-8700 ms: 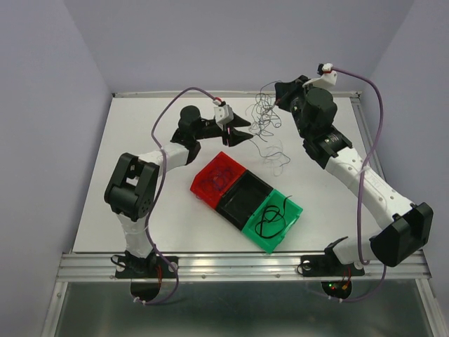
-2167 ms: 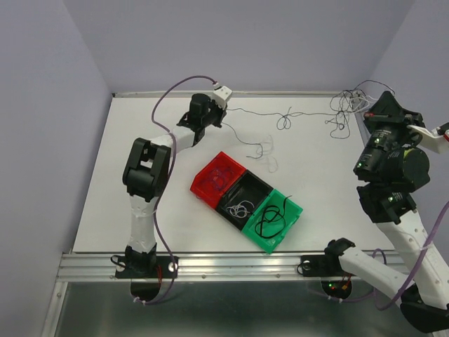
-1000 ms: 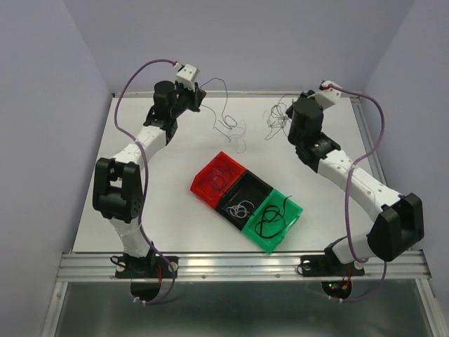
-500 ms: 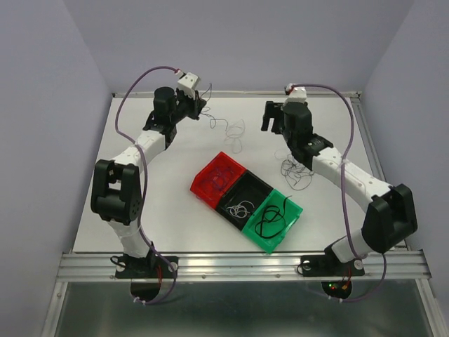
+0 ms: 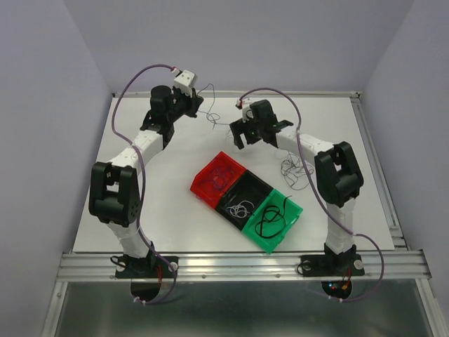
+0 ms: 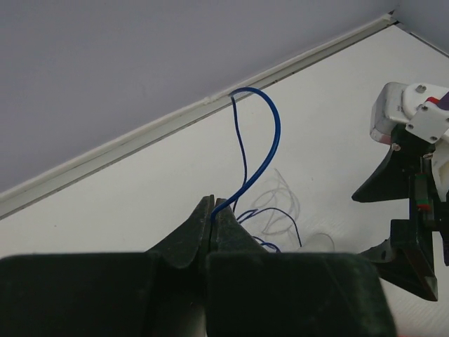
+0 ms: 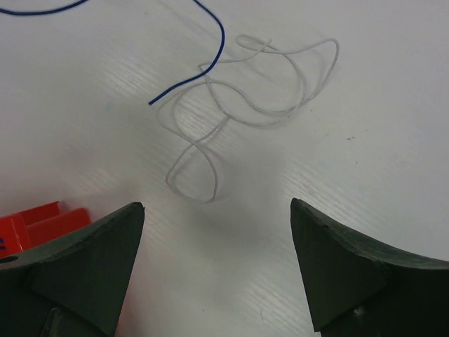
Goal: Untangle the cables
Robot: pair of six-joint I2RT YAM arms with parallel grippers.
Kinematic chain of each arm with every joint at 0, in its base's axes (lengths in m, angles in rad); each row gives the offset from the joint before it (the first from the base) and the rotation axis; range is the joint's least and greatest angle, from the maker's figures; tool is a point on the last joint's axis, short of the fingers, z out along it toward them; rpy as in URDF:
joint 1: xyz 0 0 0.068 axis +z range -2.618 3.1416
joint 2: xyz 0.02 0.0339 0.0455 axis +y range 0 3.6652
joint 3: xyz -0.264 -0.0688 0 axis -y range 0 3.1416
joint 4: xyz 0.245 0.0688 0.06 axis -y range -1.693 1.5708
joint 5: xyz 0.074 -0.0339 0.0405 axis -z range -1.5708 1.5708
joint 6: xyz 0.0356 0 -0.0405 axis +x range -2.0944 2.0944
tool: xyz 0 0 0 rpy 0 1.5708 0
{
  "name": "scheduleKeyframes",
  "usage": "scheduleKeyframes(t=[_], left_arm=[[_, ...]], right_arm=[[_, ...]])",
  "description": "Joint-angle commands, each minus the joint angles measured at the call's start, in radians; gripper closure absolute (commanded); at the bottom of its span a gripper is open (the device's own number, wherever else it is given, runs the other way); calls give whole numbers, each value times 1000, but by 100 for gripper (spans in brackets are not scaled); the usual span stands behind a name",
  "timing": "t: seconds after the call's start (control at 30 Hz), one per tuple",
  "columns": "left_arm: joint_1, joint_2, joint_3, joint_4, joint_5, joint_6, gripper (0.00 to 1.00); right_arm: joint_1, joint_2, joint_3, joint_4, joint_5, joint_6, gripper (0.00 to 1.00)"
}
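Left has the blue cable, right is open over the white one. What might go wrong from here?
The blue cable's free end appears to cross the white cable, so lifting the left gripper may drag the white one along. The right gripper may pinch both if it closes there. The red compartment sits beside one of its fingers; descending could nudge it.

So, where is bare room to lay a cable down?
Bare: the table between the left arm and the tray, and along the near edge. Crowded: the far middle, with the blue cable and white cable under the right gripper; a dark tangle beside the right arm.
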Motion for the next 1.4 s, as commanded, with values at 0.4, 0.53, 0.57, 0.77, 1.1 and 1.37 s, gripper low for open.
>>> scheduleKeyframes(t=[0.4, 0.53, 0.57, 0.77, 1.1, 1.37], left_arm=[[46, -101, -18, 57, 1, -14, 100], [63, -123, -14, 54, 12, -7, 100], [66, -141, -15, 51, 18, -3, 100], [73, -265, -20, -25, 46, 78, 100], [79, -507, -46, -257, 66, 190, 100], [80, -675, -40, -387, 90, 218, 100]], right_arm=[[-3, 289, 352, -86, -109, -127, 16], [-3, 289, 356, -89, -112, -115, 81], [-3, 266, 356, -86, -109, -108, 89], [2, 110, 346, -68, -103, -29, 100], [55, -314, 137, -71, -98, 43, 100], [156, -629, -86, -91, -163, 121, 99]])
